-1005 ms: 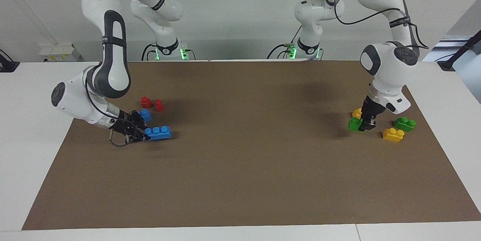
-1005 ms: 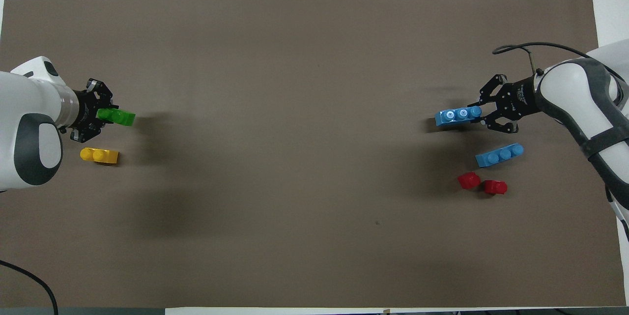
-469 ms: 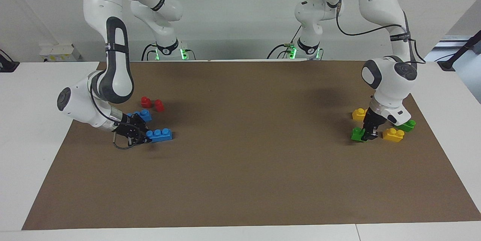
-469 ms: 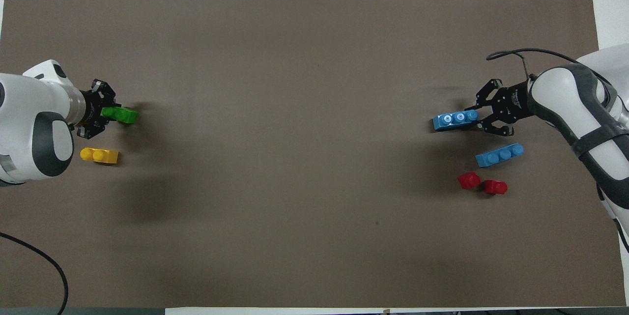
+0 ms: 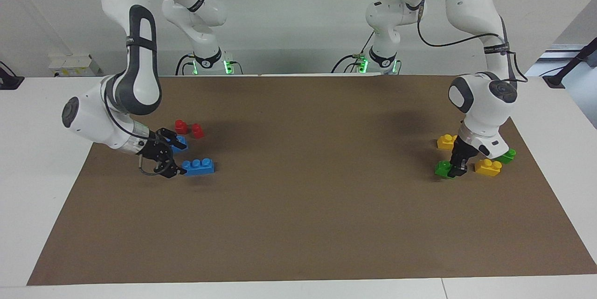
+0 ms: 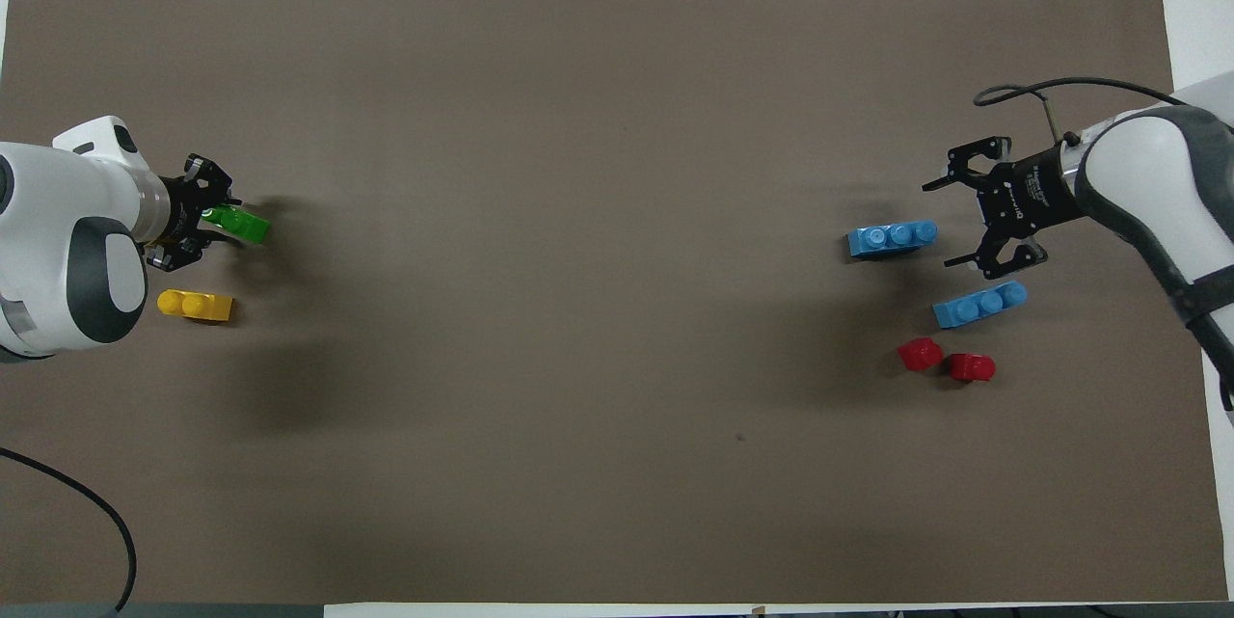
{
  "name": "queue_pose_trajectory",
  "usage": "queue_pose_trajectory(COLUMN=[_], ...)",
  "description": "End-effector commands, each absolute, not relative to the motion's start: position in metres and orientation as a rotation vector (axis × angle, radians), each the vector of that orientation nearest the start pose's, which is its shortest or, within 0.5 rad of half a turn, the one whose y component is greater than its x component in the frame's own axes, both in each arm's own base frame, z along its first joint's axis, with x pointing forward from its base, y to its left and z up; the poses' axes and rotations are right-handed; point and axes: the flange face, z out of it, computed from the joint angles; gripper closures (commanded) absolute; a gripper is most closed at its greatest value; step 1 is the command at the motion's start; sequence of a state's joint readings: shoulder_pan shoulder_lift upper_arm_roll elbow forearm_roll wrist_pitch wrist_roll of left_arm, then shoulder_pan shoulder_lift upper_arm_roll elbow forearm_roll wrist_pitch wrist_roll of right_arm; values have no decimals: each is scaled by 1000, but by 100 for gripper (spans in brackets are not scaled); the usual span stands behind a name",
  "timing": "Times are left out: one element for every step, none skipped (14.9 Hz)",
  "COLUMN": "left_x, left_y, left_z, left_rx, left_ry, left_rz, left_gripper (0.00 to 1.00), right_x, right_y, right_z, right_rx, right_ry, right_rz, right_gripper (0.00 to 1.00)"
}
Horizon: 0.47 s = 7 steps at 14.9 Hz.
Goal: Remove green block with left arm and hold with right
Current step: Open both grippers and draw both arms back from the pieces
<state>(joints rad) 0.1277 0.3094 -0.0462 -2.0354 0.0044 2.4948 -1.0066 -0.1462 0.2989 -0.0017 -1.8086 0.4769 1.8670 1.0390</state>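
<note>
Facing view, lower right of the frame: the left gripper [image 5: 457, 171] stands low at the green block [image 5: 442, 169], which rests on the brown mat [image 5: 298, 224]; whether its fingers clamp the brick or have let go cannot be told. Crowded round it are a yellow brick [image 5: 488, 167] just beside the gripper, a second yellow brick [image 5: 446, 141] higher in the frame, and a second green brick [image 5: 505, 155] largely hidden by the left arm's wrist. At left of the frame the right gripper [image 5: 176, 169] hangs with its fingers spread wide, holding nothing, just beside the end of a long blue brick [image 5: 198, 166] lying flat on the mat. A second blue brick [image 5: 177, 142] sits partly covered by that gripper, and two red pieces [image 5: 188, 128] lie close together above it. From the overhead view, the left arm's white wrist covers everything but most of the green block and one yellow brick [image 6: 195, 306] at the left edge, while the open right gripper [image 6: 964, 222] shows clearly apart from the long blue brick [image 6: 893, 238].
</note>
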Motion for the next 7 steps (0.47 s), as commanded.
queue_pose_trajectory(left_x=[617, 619, 621, 624, 629, 633, 634], left_y=[57, 58, 57, 58, 60, 61, 60], left_z=[306, 310, 314, 324, 338, 352, 368], left_rx=[-2764, -2765, -2762, -2757, -2754, -2752, -2748], left_ry=[-1635, -1632, -1628, -1625, -1621, -1617, -1612], left_rz=[-231, -226, -206, -186, -171, -158, -141], left_gripper=[0, 0, 0, 0, 0, 0, 0], right_x=[594, 591, 587, 582, 576, 571, 565], right_y=[-64, -61, -59, -55, -47, -35, -26], right_z=[441, 463, 482, 503, 522, 541, 562], right_rx=[-2279, -2342, -2375, -2410, -2477, -2560, -2626], right_ry=[1727, 1702, 1682, 1641, 1587, 1520, 1442], right_rz=[494, 458, 439, 407, 363, 323, 293], right_gripper=[0, 0, 0, 0, 0, 0, 0])
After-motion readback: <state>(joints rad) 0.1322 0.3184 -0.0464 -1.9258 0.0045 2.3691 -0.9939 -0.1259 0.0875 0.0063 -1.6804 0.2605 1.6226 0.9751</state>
